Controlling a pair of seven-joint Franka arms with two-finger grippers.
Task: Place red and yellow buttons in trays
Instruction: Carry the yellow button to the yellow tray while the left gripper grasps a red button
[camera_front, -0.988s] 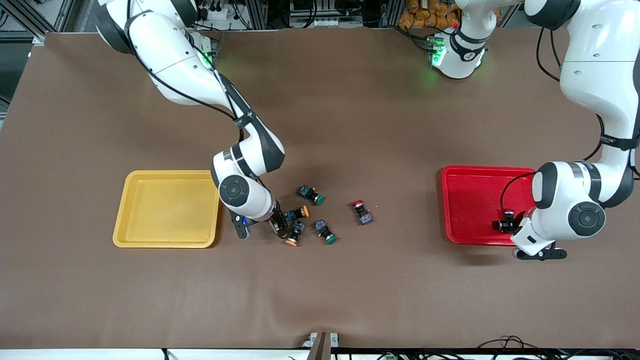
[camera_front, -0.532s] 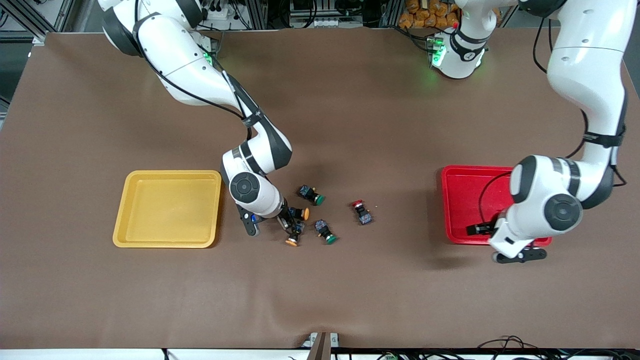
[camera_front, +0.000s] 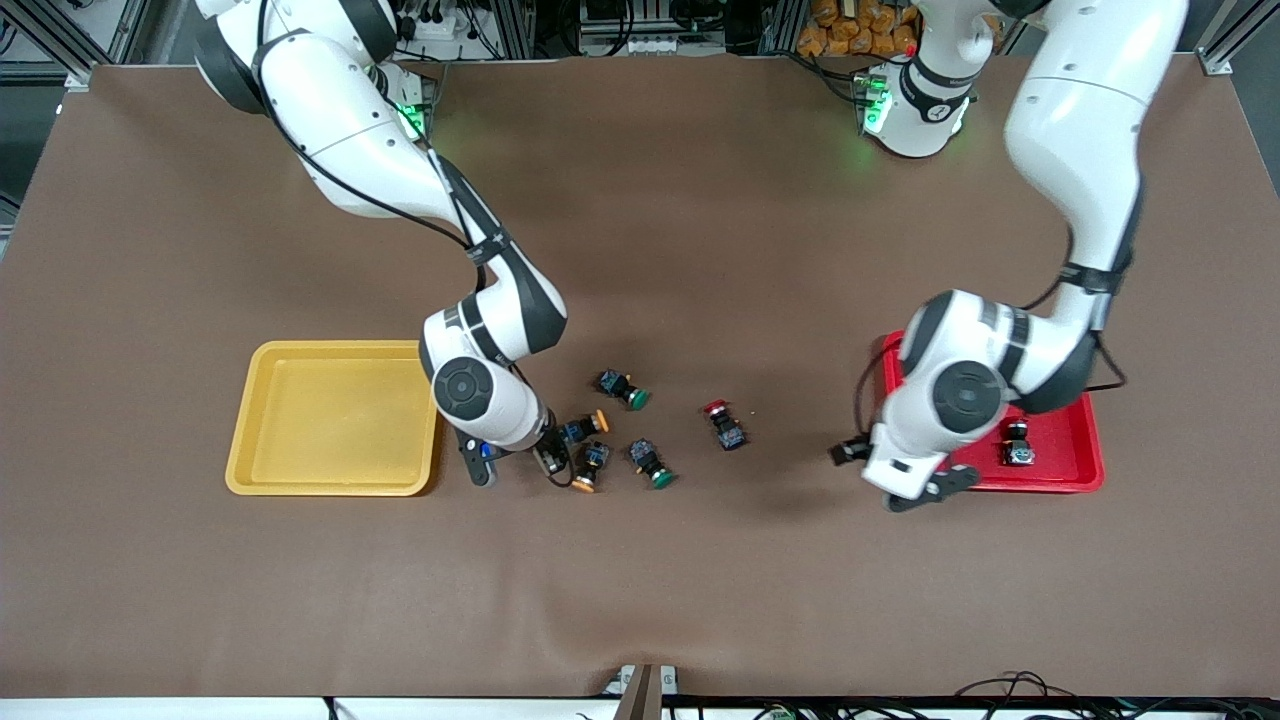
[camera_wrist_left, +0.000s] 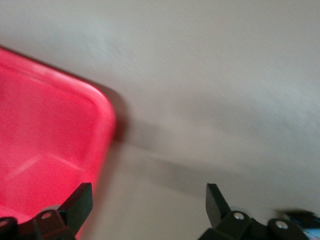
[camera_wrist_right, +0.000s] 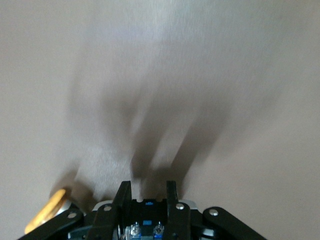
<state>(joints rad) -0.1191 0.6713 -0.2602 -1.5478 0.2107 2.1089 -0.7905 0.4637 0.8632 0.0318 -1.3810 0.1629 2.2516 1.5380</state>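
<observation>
My right gripper (camera_front: 556, 450) (camera_wrist_right: 148, 187) is shut on the black-and-blue body of a yellow button (camera_front: 580, 429) (camera_wrist_right: 148, 220), low over the table beside the yellow tray (camera_front: 335, 418). Another yellow button (camera_front: 588, 468) lies just nearer the camera. One red button (camera_front: 722, 424) lies on the cloth mid-table. A second red button (camera_front: 1017, 444) rests in the red tray (camera_front: 1062, 452) (camera_wrist_left: 45, 125). My left gripper (camera_front: 848, 453) (camera_wrist_left: 149, 200) is open and holds nothing, over the cloth just off the tray's corner on the mid-table side.
Two green-capped buttons (camera_front: 622, 390) (camera_front: 652, 466) lie close to the yellow ones. An orange cap (camera_wrist_right: 50, 216) shows beside my right gripper's fingers. The brown cloth lies smooth near the front edge (camera_front: 560, 610).
My left arm swung out of the red tray toward mid-table, leaving a red button in it. My right gripper shut on the yellow button and shifted slightly toward the yellow tray.
</observation>
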